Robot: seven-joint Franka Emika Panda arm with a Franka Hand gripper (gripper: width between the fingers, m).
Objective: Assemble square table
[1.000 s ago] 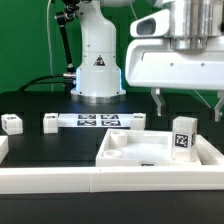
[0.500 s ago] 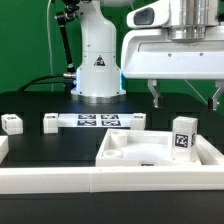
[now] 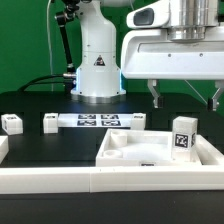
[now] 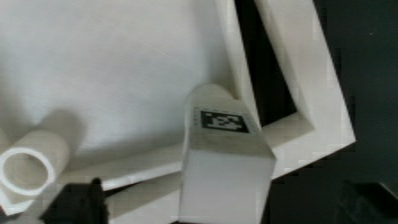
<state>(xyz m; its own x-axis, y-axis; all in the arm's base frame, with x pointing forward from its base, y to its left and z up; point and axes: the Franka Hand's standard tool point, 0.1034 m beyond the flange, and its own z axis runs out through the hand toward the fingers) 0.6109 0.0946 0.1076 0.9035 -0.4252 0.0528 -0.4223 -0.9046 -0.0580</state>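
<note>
The white square table top (image 3: pixel 125 148) lies tray-like at the front right. One white leg (image 3: pixel 182 137) with a black-and-white tag stands upright in its right corner. My gripper (image 3: pixel 185 97) hangs open and empty above that leg, one finger on each side, not touching it. In the wrist view the tagged leg (image 4: pixel 226 150) stands between my dark fingertips (image 4: pixel 79 203), over the table top's inside (image 4: pixel 107 80), with a round socket (image 4: pixel 22 170) nearby. Two loose legs (image 3: pixel 11 124) (image 3: pixel 50 123) lie on the black table at the exterior view's left.
The marker board (image 3: pixel 98 121) lies behind the table top, with another small white part (image 3: pixel 136 121) at its right end. A long white border rail (image 3: pixel 90 181) runs along the front. The robot base (image 3: pixel 97 60) stands at the back.
My gripper has risen a little and shifted slightly to the exterior view's left, staying open. The leg and the other parts have not moved.
</note>
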